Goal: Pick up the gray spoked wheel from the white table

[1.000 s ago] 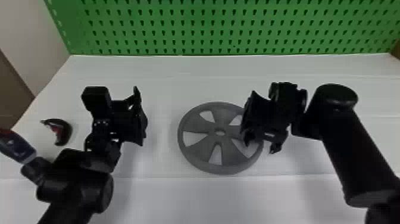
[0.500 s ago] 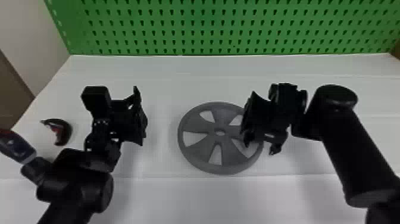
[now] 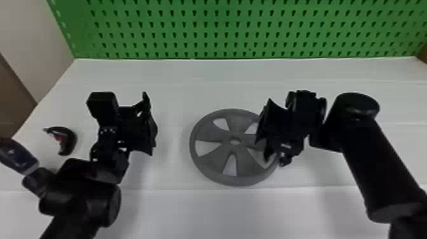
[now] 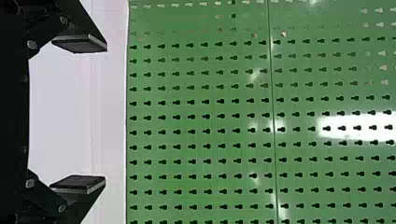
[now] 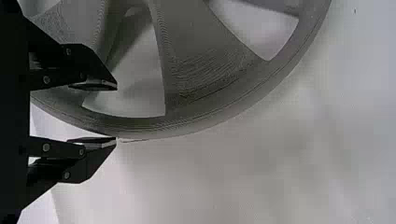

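Observation:
The gray spoked wheel [image 3: 216, 160] lies flat on the white table [image 3: 216, 213]. Over its right edge is my right gripper [image 3: 274, 157], covering part of the rim. In the right wrist view the right gripper [image 5: 115, 113] stands open, one finger over a gap between spokes and the other just outside the rim of the wheel [image 5: 196, 60]; a space shows between the inner finger and the rim. My left gripper [image 3: 150, 127] is held left of the wheel, apart from it. The left wrist view shows the left gripper [image 4: 93, 114] wide open with nothing between its fingers.
A green pegboard [image 3: 222, 28] rises along the table's back edge. On the left lie a small black and red curved object [image 3: 68, 139] and, beside the left arm, a tool with a dark blue end [image 3: 19, 157].

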